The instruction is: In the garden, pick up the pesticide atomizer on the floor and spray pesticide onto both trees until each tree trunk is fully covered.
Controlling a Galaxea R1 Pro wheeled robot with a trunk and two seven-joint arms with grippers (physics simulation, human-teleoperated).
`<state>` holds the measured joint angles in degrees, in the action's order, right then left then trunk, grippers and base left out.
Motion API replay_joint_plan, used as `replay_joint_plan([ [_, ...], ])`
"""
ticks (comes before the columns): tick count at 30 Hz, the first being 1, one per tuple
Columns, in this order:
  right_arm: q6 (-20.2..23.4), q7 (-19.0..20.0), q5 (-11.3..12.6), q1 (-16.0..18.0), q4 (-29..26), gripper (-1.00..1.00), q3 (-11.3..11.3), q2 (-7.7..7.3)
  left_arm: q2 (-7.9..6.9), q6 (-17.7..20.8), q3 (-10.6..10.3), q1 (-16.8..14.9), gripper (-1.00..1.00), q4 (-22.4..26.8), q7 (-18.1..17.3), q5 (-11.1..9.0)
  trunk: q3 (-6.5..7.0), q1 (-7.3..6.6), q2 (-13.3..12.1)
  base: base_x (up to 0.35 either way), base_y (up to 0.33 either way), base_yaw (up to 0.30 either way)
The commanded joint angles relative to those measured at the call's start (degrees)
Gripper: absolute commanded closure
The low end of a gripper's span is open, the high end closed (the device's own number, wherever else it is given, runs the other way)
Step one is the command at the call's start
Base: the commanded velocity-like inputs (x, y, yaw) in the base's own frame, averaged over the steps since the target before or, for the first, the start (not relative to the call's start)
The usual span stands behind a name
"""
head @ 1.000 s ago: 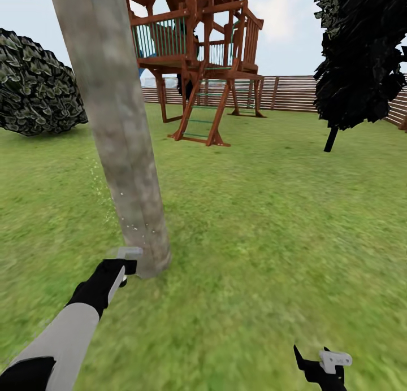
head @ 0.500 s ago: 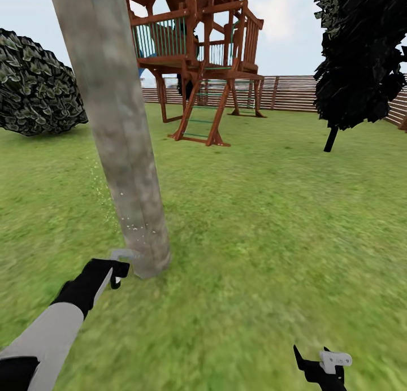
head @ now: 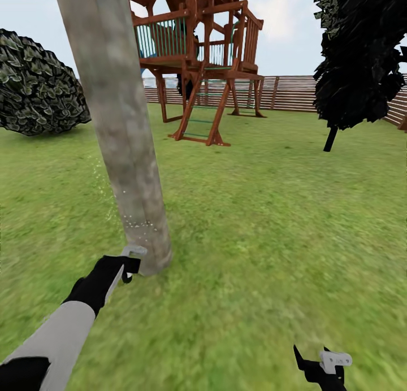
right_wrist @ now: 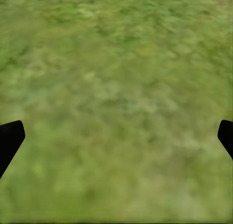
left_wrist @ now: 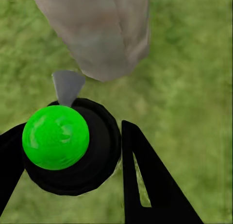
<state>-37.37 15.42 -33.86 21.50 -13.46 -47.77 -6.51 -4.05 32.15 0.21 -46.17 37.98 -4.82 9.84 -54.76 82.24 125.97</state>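
Left wrist view: atomizer [left_wrist: 65,144] between left pincer [left_wrist: 73,170] fingers

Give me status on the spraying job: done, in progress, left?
Done: sprayer picked up, held in the left gripper. In progress: nozzle aimed at the near trunk's base, droplets speckling the bark. Left: rest of this trunk, then the second tree. Right gripper open over grass.
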Motion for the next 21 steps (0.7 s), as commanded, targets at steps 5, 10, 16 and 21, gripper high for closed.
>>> replay_joint_plan([
  [5, -0.2, 0.5, -0.1, 0.1, 0.0, -1.0, -0.5, 0.01, 3.69, 7.9, 0.2, -1.9, 1.0, 6.6, -0.2, 1.2, -0.05, -0.01, 0.0, -0.01, 0.002, 0.0],
  [10, -0.2, 0.5, -0.1, 0.1, 0.0, -1.0, -0.5, 0.01, -0.41, 8.6, 2.3, -2.8, 1.0, 7.2, -0.2, 1.2, -0.05, -0.01, 0.0, 0.0, 0.0, 0.0],
  [16, -0.2, 0.5, -0.1, 0.1, 0.0, -1.0, -0.5, 0.04, 0.11, 9.0, 2.8, -3.0, 1.0, 7.9, -0.1, 1.0, -0.05, -0.01, 0.0, -0.234, -0.072, 0.065],
  [21, -0.2, 0.4, -0.1, 0.0, 0.0, -1.0, -0.5, 0.1, 0.36, 14.5, 3.0, -2.9, 1.0, 14.4, -0.2, 1.3, -0.05, -0.01, 0.0, -0.09, -0.067, 0.09],
])
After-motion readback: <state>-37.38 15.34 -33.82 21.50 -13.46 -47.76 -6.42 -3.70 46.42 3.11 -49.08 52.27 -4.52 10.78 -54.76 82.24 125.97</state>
